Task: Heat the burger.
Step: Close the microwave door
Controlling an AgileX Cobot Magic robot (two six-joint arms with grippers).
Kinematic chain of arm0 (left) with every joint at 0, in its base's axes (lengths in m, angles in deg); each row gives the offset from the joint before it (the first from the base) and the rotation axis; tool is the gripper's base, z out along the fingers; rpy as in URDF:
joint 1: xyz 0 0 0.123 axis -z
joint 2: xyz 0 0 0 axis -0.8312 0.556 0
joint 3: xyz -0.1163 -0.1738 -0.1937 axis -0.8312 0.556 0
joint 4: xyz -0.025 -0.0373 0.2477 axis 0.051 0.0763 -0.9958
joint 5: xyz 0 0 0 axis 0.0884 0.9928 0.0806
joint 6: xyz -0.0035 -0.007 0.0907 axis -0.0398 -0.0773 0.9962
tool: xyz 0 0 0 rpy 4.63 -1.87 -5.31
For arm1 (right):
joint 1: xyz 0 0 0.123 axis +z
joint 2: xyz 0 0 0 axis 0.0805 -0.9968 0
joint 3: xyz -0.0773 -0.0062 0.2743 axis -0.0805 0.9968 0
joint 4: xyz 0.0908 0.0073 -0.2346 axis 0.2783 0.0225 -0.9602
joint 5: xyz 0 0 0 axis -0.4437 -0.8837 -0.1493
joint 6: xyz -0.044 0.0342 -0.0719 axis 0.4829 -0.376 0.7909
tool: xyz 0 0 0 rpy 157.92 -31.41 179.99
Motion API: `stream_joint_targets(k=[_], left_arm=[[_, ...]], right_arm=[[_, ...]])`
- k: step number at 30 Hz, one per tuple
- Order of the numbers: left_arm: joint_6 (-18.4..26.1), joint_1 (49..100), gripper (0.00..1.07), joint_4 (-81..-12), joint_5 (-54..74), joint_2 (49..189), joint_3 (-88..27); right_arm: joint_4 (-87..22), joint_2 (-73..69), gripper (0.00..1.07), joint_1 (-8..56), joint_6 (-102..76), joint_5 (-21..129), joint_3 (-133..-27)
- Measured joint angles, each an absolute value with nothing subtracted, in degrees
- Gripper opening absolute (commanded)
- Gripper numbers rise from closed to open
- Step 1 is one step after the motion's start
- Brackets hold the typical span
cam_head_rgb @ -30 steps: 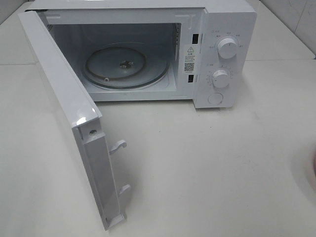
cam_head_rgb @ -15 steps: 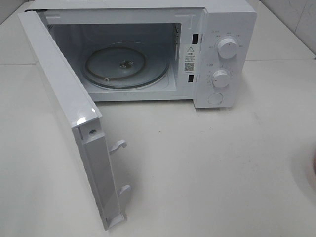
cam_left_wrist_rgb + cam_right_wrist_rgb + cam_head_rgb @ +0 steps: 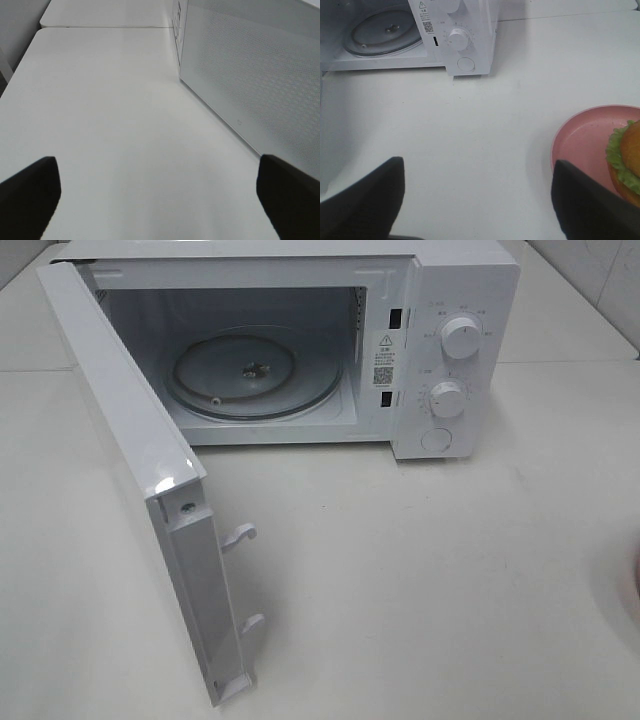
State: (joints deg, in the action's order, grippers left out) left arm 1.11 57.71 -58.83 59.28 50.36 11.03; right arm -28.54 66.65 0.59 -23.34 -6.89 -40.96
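Burger (image 3: 626,160) sits on pink plate (image 3: 580,145), just beyond the right pincer's (image 3: 477,200) one fingertip (image 3: 592,205), off to that side, cut by frame edge; seen in right wrist view only. Right pincer spread wide, holding nothing. White surface (image 3: 420,570) carries microwave (image 3: 465,300), ahead of right pincer, door (image 3: 130,440) swung open, glass turntable (image 3: 250,375) bare. Warning triangle and QR label (image 3: 384,360) on door frame; text too small to read. Left pincer (image 3: 157,200) fully spread, empty; door's perforated outer face appears only in its view, beside one fingertip.
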Motion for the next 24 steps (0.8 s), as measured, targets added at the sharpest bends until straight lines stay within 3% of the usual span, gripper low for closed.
stream_joint_targets(k=[19, 24], left_arm=[[1.05, 57.71, 1.02, -58.83, 59.28, 50.36, 11.03], [0.93, 57.71, 0.92, -57.97, 57.11, 50.36, 9.60]], right_arm=[[-28.54, 66.65, 0.76, 0.59, -23.34, -6.83, -40.96], [-28.54, 66.65, 0.76, 0.59, -23.34, -6.83, -40.96]])
